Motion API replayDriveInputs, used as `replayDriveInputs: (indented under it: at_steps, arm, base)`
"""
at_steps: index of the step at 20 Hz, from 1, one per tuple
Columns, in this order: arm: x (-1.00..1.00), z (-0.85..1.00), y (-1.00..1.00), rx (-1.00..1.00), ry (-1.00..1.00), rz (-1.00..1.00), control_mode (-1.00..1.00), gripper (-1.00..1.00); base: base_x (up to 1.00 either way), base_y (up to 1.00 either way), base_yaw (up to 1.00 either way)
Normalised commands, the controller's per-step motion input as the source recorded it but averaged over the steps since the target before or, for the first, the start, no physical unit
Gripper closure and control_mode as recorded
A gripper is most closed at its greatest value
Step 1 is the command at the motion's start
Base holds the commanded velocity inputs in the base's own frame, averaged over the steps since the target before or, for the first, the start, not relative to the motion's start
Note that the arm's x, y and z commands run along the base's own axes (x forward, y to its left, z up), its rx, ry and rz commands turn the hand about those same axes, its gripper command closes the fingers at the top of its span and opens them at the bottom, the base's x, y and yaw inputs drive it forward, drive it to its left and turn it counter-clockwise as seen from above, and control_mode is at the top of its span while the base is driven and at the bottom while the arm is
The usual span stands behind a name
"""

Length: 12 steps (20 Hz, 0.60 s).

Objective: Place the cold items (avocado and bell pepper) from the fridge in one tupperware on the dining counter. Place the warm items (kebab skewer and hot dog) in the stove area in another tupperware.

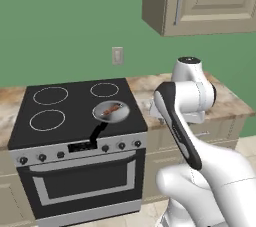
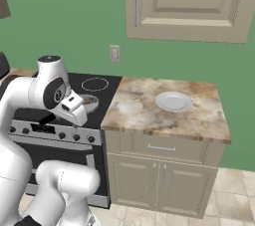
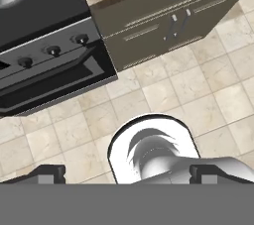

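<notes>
A grey pan (image 1: 111,111) sits on the front right burner of the black stove (image 1: 75,106). It holds a reddish-brown elongated food item (image 1: 111,109); I cannot tell whether this is the kebab skewer or the hot dog. The pan (image 2: 90,102) also shows partly behind my arm in the right base view. My gripper (image 3: 131,174) is open and empty. It points down at the tiled floor in front of the stove, well apart from the pan. The fridge, avocado, bell pepper, tupperware and dining counter are out of view.
A white plate (image 2: 174,101) lies on the marbled wall counter (image 2: 149,115) to the right of the stove. Beige cabinets with a drawer (image 2: 160,148) stand under it, and a wall cabinet (image 2: 187,1) hangs above. My own arm blocks part of the counter in the left base view.
</notes>
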Motion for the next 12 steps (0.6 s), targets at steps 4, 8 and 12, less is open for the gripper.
replayDriveInputs:
  at_steps: [4, 8, 12]
  arm:
    - [0.00, 0.00, 0.00, 0.00, 0.00, 0.00, 1.00, -1.00]
    - [0.00, 0.00, 0.00, 0.00, 0.00, 0.00, 1.00, -1.00]
    - [0.19, 0.00, 0.19, 0.00, 0.00, -0.05, -1.00, -1.00]
  base:
    - [0.52, 0.54, 0.00]
    - [0.37, 0.67, -0.04]
    - [0.15, 0.25, -0.08]
